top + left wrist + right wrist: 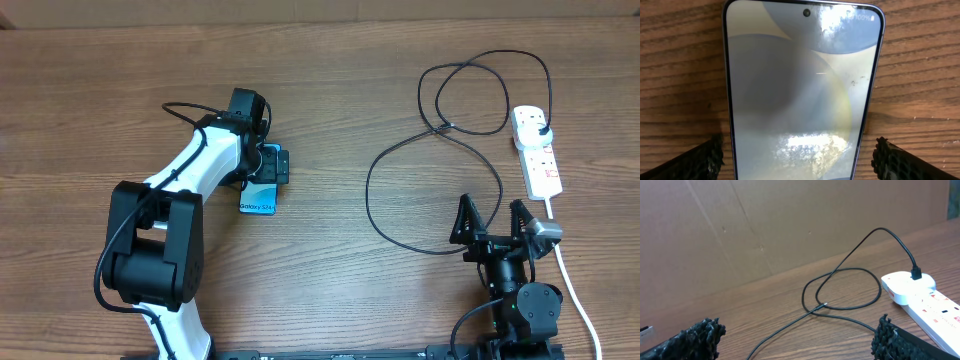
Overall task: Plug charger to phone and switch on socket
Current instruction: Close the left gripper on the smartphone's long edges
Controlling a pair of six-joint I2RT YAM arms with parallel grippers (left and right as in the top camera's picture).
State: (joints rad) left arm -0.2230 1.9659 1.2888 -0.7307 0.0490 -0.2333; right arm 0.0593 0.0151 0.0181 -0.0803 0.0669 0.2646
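Left tool (797,152), wooden table (920,75), perhaps cardboard (740,230)

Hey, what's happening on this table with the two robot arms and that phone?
Two robot arms are set up to charge a phone. The left gripper is open and straddles the phone, which lies screen up on the table; it isn't gripped. The right gripper is open too and empty, near the charger, whose black cable loops loosely across the table. Its plug sits in the white socket strip, but the cable is not yet connected to the phone.
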